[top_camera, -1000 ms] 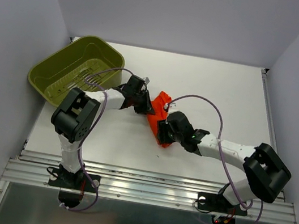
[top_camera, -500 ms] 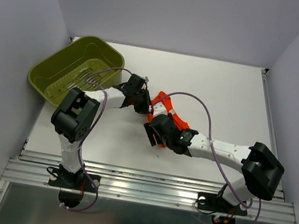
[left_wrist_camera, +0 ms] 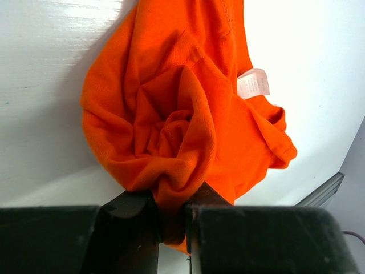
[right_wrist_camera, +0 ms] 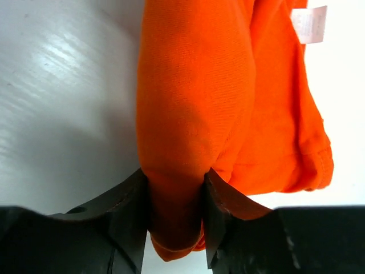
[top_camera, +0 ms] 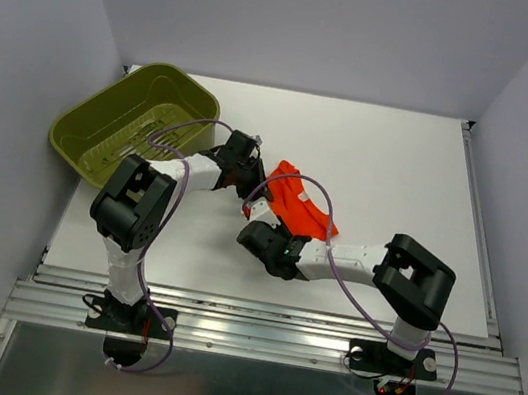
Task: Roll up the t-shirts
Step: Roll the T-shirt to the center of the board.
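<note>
- The t-shirt (top_camera: 301, 209) lies bunched in a wrinkled orange heap near the middle of the white surface (top_camera: 400, 170). Its white label (left_wrist_camera: 253, 84) is turned up.
- It looks light, soft and limp, not fragile. Any part left unsupported would likely sag, and a loose roll would likely spring open.
- Thin single layers would probably slip, so the best holds are thick gathered folds or the hem, one at each end of the bundle.
- The left end effector (left_wrist_camera: 173, 217) is clenched on a twisted fold at the heap's 10 o'clock edge.
- The right end effector (right_wrist_camera: 175, 211) grasps a thick doubled fold at the heap's 7 o'clock edge, with cloth filling the gap between its jaws.
- The green basket (top_camera: 139, 126) sits tilted at 10 o'clock, well apart from the shirt.
</note>
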Motion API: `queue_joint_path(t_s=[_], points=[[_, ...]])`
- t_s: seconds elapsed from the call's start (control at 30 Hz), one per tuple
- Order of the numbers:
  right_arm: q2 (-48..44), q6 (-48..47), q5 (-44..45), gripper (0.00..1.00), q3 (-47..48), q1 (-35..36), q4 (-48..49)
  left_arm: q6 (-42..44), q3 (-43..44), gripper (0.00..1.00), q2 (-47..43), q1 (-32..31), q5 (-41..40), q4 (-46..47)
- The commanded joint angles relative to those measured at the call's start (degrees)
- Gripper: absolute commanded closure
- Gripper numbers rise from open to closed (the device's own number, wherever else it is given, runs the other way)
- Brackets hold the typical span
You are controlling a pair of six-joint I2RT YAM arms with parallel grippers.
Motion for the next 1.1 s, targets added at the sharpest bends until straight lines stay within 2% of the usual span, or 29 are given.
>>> queue_joint_path(t_s=[0.0, 0.03, 0.07, 0.17, 0.27, 0.3, 0.37, 0.4, 0.43, 0.53, 0.83, 1.07], points=[[1.26, 1.89, 7.93, 0.67, 2.27, 0.44, 1.31, 0.21, 2.04, 1.00, -1.91, 0.06, -0.08, -0.99], [1.34, 1.98, 8.28, 0.72, 2.27, 0.44, 1.40, 0.39, 2.04, 1.00, -2.00, 0.06, -0.08, -0.99], [1.26, 2.07, 8.37, 0.83, 2.36, 0.44, 1.67, 0.82, 2.04, 1.00, -2.00, 0.06, 0.01, -1.08], [0.21, 2.51, 7.06, 0.99, 2.01, 0.44, 2.98, 1.71, 1.78, 1.00, -2.44, 0.06, -0.16, -1.25], [-1.98, 3.21, 4.52, 0.99, 0.78, 0.44, 4.30, 3.20, 1.51, 1.00, -2.79, 0.06, 0.36, -1.78], [-2.69, 3.04, 3.46, 0.99, 0.34, 0.44, 5.52, 3.90, 1.69, 0.87, -2.88, 0.06, 1.49, -1.95], [-3.92, 2.77, -0.40, 0.99, -0.71, 0.44, 6.41, 5.57, 1.86, 0.73, -3.14, 0.06, 2.29, -2.83], [-4.88, 2.86, -1.46, 0.99, -0.89, -0.08, 6.76, 5.92, 2.04, 0.54, -3.93, 0.06, 1.43, -3.36], [-5.24, 3.64, -2.77, 0.99, -0.89, -0.08, 6.77, 6.19, 2.13, 0.44, -4.37, 0.06, 0.81, -3.88], [-7.18, 5.40, -8.49, 0.99, -1.42, -2.36, 6.94, 7.07, 2.39, 0.21, -6.22, 0.15, -0.87, -5.56], [-12.71, 11.64, -27.91, 0.99, -5.37, -11.93, 10.63, 10.22, 4.93, 0.18, -13.07, 0.41, -5.79, -11.00], [-13.51, 14.02, -44.23, 0.99, -7.57, -15.89, 14.24, 12.78, 7.14, 0.17, -15.18, 1.29, -7.11, -14.96]])
